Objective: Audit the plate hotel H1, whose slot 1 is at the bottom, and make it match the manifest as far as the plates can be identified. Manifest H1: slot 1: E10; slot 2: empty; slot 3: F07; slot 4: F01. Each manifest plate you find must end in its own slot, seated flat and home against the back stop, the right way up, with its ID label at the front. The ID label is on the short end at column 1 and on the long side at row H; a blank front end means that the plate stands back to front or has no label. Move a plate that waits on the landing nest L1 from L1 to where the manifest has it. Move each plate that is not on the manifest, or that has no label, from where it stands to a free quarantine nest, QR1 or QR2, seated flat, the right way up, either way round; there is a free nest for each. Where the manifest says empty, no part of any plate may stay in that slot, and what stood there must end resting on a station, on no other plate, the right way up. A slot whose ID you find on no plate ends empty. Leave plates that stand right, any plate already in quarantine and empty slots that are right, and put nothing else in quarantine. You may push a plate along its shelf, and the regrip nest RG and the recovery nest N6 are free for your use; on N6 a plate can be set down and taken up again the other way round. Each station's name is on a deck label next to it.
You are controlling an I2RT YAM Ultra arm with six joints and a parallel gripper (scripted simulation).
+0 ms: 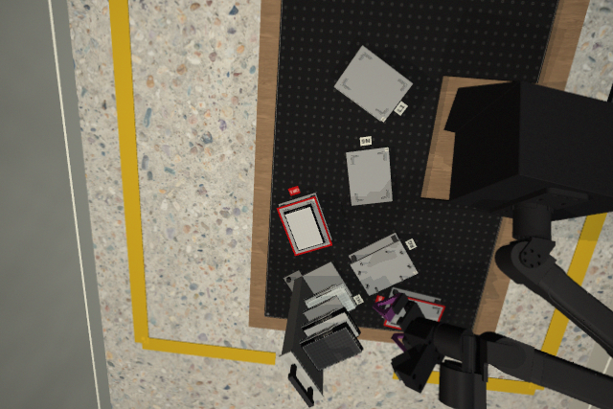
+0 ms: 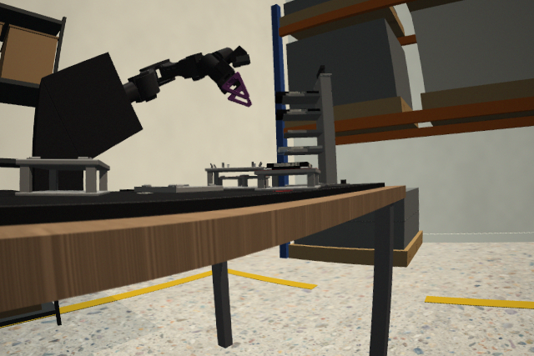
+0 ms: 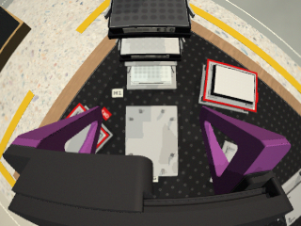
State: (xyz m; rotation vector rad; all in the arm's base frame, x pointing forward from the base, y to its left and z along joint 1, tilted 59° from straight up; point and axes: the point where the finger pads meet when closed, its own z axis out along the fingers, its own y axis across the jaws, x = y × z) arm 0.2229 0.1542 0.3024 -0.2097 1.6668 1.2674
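The plate hotel H1 (image 1: 322, 320) stands at the deck's near left corner; it also shows in the side view (image 2: 306, 123) and at the top of the wrist view (image 3: 150, 19). I cannot read most labels. My gripper (image 1: 391, 310) (image 2: 237, 91) hangs high above the deck, facing the hotel. Its purple fingers are wide open and empty (image 3: 153, 145). The landing nest L1 (image 1: 372, 82) holds no plate.
One red-framed quarantine nest holds a white plate (image 1: 303, 228), also in the wrist view (image 3: 233, 85). The other red-framed nest (image 1: 421, 308) lies partly under my gripper. The regrip nest (image 1: 382, 265) and N6 (image 1: 369, 175) hold no plate. The arm's black base (image 1: 530, 142) is at the right.
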